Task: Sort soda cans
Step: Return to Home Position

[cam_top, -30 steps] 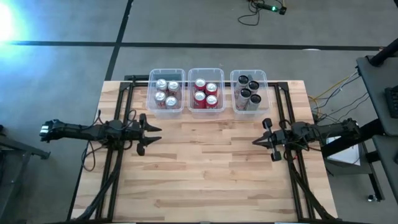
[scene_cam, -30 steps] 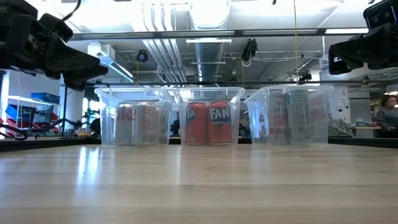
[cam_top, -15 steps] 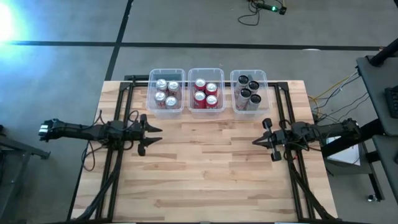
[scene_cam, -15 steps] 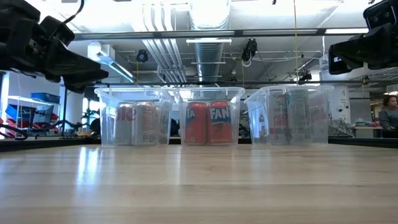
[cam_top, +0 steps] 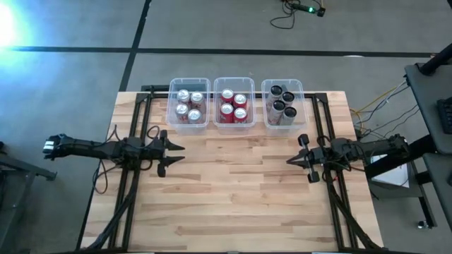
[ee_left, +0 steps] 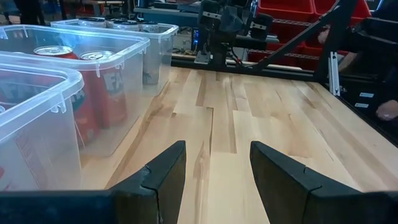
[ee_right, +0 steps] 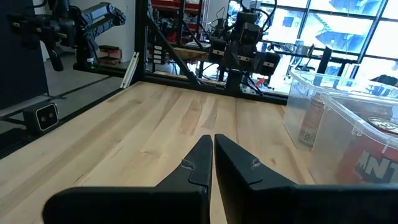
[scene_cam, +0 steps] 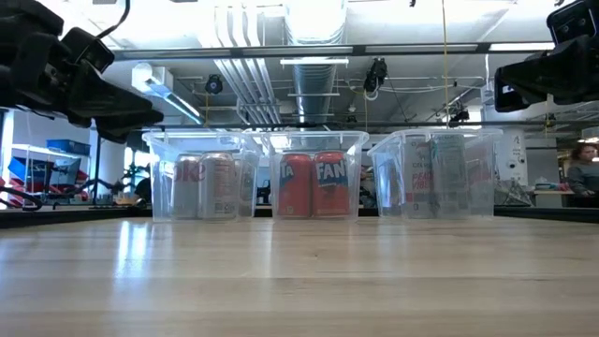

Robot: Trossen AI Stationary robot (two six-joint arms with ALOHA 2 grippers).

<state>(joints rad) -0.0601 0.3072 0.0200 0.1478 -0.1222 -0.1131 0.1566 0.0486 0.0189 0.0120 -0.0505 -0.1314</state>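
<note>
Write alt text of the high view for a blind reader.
Three clear bins in a row on a wooden table hold silver cans, red cans and black cans, four each. The left gripper is open, the right gripper shut.

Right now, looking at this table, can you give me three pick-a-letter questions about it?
1. Where are the black cans? A) left bin B) middle bin C) right bin
2. How many red cans are there? A) two B) four C) six
3. The left end effector is: A) open B) shut on a can C) shut on a bin
Answers: C, their dark tops show inside that bin; B, four silver tops sit on red bodies; A, its fingers stand apart with nothing between.
</note>
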